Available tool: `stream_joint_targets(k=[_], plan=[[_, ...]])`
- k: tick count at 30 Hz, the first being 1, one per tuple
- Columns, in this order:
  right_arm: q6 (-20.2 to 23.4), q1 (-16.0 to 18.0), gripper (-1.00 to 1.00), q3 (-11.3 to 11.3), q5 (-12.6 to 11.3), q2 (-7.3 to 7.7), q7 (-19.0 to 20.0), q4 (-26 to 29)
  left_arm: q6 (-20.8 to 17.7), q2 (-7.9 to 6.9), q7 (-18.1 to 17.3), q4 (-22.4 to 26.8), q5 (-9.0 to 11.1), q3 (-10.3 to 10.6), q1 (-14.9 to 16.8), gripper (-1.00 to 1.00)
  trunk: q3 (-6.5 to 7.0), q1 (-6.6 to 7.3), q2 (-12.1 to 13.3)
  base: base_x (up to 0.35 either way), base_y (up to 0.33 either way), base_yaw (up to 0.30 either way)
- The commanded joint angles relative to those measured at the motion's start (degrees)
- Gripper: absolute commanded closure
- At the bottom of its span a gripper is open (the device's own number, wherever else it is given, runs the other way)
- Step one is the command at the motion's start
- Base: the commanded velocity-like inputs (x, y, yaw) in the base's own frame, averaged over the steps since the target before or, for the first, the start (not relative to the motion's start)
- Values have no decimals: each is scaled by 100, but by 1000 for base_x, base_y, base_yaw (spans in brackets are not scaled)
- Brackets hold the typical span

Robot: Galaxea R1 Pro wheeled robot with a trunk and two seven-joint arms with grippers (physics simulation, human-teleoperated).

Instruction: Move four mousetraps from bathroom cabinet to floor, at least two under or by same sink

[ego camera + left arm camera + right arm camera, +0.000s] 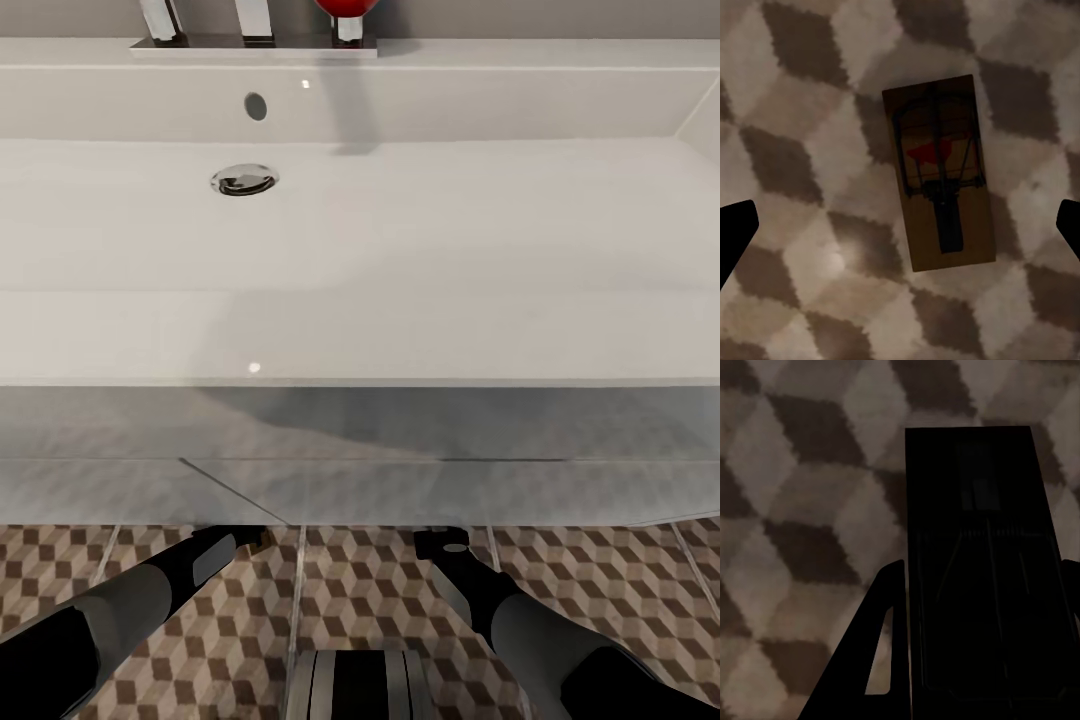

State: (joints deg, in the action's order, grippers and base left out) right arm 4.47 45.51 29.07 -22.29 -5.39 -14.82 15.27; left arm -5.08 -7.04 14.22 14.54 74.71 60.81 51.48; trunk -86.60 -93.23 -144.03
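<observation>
I look down on the white bathroom sink [400, 240] and its white vanity [360, 470]. Both arms reach low under the vanity's front edge, over the cube-patterned bathroom floor [370, 590]. One brown mousetrap [941, 169] with a red bait spot lies flat on the tiles. My left gripper [900, 229] hangs open above it, its dark fingertips [735, 232] wide apart on either side. A second mousetrap [979, 547] looks dark and close, and my right gripper [979, 652] is shut on its near end just above the floor. No other cabinet is in view.
A chrome tap base [255, 35] and a red object [345, 8] stand at the sink's back edge, with the drain [244, 180] in the basin. My own base [355, 685] shows at the bottom between the arms. The vanity overhangs both grippers.
</observation>
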Motion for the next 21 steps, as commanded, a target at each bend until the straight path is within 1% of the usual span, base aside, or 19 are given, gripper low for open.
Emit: stream_joint_targets(k=[1, 18, 19, 21], plan=[[37, 2, 100, 47, -30, 3, -29, 12, -19, -7, 46, 22, 24, 34, 2, -100, -3, 1, -1, 0, 0, 0], [37, 2, 100, 47, -30, 2, -29, 12, -19, -7, 46, 22, 26, 33, 2, -100, -3, 1, -1, 0, 0, 0], [37, 2, -100, 47, -30, 3, -29, 12, -19, -7, 46, 22, 26, 34, 2, -100, -3, 1, -1, 0, 0, 0], [32, 2, -100, 47, -30, -3, -29, 12, -19, -7, 46, 22, 25, 34, 2, -100, -3, 1, -1, 0, 0, 0]])
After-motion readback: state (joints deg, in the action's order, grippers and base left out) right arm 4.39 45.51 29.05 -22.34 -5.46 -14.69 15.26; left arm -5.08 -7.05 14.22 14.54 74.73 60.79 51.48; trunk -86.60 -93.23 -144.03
